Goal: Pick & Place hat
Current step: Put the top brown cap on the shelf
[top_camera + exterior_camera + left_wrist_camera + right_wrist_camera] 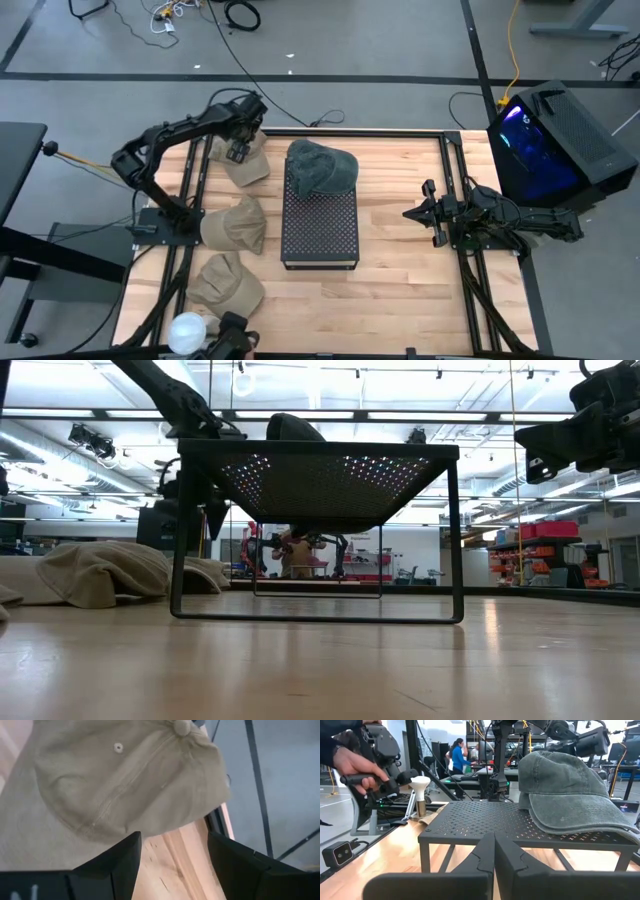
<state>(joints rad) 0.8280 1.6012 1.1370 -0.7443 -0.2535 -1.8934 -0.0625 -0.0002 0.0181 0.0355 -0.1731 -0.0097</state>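
Note:
A grey-green cap (320, 166) lies on the far end of a black perforated stand (320, 228); the right wrist view shows the cap (570, 790) with its brim resting on the stand top (485, 822). Three tan caps lie on the table's left side: far (243, 163), middle (233, 226) and near (226, 284). My left gripper (172, 860) is open and hovers over the far tan cap (125, 775), its fingers near the crown's edge. My right gripper (494, 855) is shut and waits at the table's right, pointing at the stand.
A black computer case with blue light (555, 140) stands off the table's far right corner. In the right wrist view a person's hand (355, 767) holds a device beyond the table's left edge, beside a white-topped object (420, 785). Bare wood lies between the stand and my right gripper.

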